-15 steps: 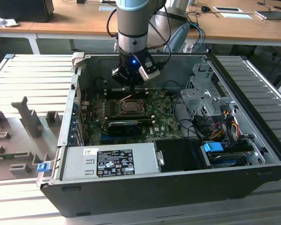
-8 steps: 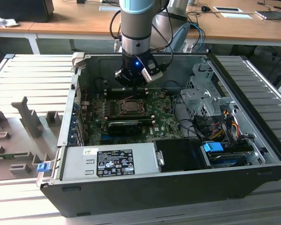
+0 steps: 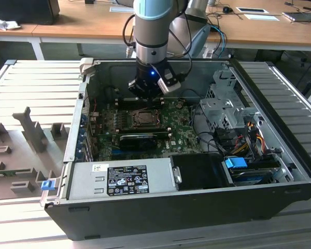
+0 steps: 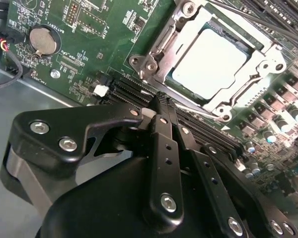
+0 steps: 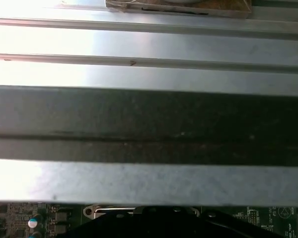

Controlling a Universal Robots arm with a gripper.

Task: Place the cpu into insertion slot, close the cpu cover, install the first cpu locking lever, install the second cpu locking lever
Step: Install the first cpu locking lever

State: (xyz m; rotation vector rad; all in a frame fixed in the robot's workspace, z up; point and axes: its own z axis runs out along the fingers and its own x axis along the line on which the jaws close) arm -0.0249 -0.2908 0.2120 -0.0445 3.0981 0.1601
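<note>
The cpu lies flat in the insertion slot on the green board, silver top up. The cpu cover is down over it and frames its edges. A thin metal locking lever runs along the socket's edge nearest the fingers. My gripper is shut, its black fingertips pressed together right beside that lever, with nothing seen between them. In the exterior view the gripper hangs inside the open case just behind the cpu.
A black graphics card lies in front of the socket, with the power supply nearer still. Drive cage and cables fill the exterior view's right. Memory slots and a coin battery flank the fingers.
</note>
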